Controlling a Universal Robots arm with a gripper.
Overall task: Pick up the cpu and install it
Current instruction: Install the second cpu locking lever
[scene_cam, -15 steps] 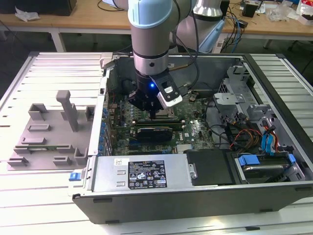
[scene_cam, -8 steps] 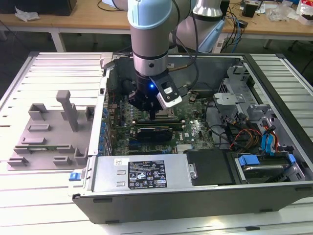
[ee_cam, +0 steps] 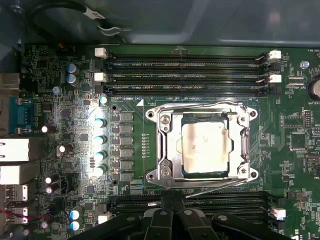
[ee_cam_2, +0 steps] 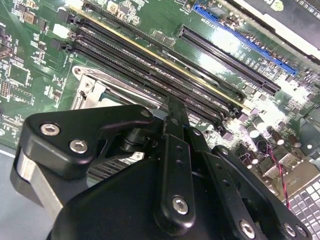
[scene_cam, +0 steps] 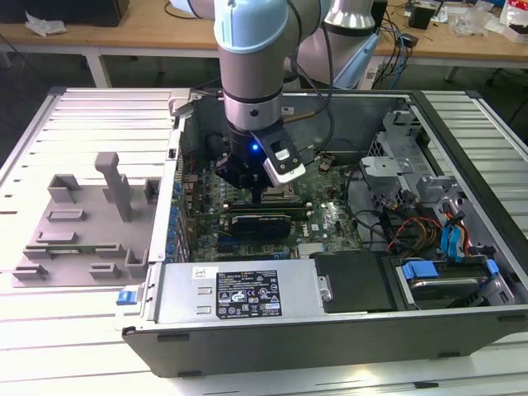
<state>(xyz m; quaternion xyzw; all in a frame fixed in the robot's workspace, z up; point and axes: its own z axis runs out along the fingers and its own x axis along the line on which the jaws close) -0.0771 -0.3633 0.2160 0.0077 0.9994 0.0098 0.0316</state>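
Dull silver metal cpu (ee_cam: 204, 147), matt black claw (ee_cam: 172, 212)

Arm lowered, fingers (ee_cam: 172, 202) pressed together

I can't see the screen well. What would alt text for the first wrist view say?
A silver-topped cpu sits inside the metal-framed socket on a green motherboard. Rows of long black memory slots run along one side of the socket, and the black claw pokes in from the opposite edge, its tips close together just short of the socket frame.
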